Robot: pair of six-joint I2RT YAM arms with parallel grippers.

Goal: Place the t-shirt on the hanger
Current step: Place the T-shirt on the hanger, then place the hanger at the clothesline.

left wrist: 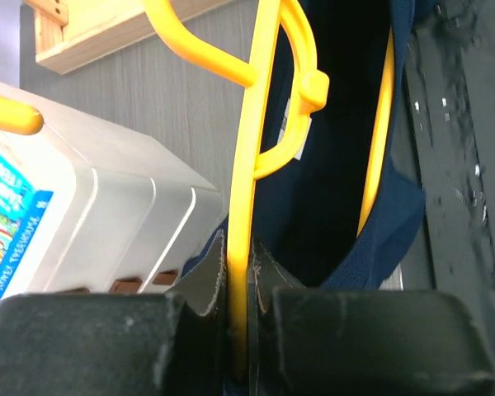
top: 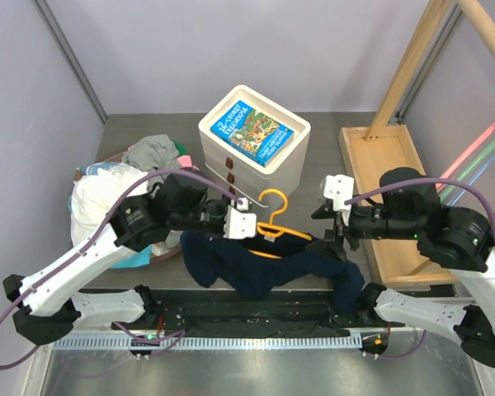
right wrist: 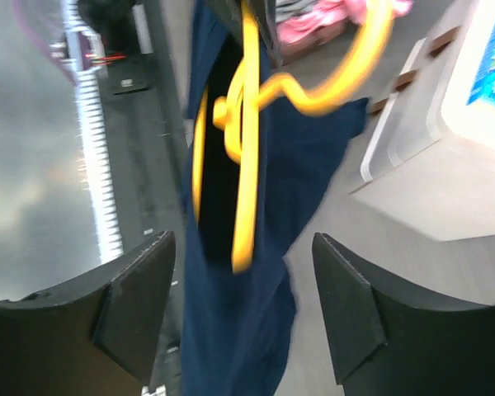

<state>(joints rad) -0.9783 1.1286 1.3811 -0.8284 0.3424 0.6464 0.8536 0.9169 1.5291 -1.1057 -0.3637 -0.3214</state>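
Holding the hanger (left wrist: 252,165) with my left gripper (left wrist: 238,289) clamped hard on one thin yellow bar, I judge the weakest point to be that narrow pinch. The bar could twist between the pads, and the t-shirt (top: 256,268) would then slide off whichever shoulder is only loosely seated. The left wrist view shows navy cloth wrapped round part of the frame, but I cannot tell whether both shoulders are inside the neck.

My second worry is the right gripper (right wrist: 243,256). Its jaws stand wide apart and grasp nothing, and yellow plastic and cloth both lie straight ahead of them in a blurred picture. If I close there I might catch the frame instead of the fabric and drag the hanger out of the left pinch. The hook also sits close to the white box (top: 256,177), so a careless swing could knock it or the book (top: 254,130) on top.

The hanger hangs just in front of the white box, at its near face. The t-shirt drapes from it nearer the arm bases, and its far end trails to the box's right, beneath the right gripper.
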